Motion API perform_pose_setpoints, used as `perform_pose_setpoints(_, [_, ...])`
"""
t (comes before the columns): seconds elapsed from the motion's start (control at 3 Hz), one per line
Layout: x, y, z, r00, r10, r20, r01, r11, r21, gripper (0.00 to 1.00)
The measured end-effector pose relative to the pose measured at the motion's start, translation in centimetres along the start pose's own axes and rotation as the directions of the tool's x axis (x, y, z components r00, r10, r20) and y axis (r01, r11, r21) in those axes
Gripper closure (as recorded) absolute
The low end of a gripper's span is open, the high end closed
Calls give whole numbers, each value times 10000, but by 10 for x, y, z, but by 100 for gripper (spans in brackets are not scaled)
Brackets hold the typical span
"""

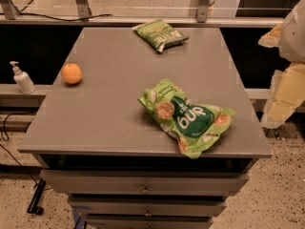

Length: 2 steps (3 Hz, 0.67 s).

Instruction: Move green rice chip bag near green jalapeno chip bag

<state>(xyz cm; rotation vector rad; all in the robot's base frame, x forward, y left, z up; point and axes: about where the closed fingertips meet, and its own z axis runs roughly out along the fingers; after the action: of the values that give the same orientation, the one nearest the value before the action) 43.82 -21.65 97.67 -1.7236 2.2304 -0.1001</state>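
The green rice chip bag [188,117], large, lime-green and wrinkled with a dark green centre patch, lies near the front right of the grey cabinet top [109,104], one corner at the front edge. The green jalapeno chip bag [161,34], smaller and olive-green with a pale lettering band, lies flat at the back middle of the top. The two bags are well apart. My gripper [282,99] appears as pale cream shapes at the right edge of the view, off the side of the cabinet and away from both bags.
An orange [71,73] sits on the left of the top. A white pump bottle [22,78] stands on a ledge to the left. Drawers [143,187] are below the top. A railing and cables run behind.
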Motion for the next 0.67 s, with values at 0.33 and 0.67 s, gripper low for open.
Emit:
perform_pose_setpoints(0.33, [0,0,0,10000,0,0,0,10000,0,0])
perform_pose_setpoints(0.67, [-2,0,3,9998,191,110,-192,9997,135,0])
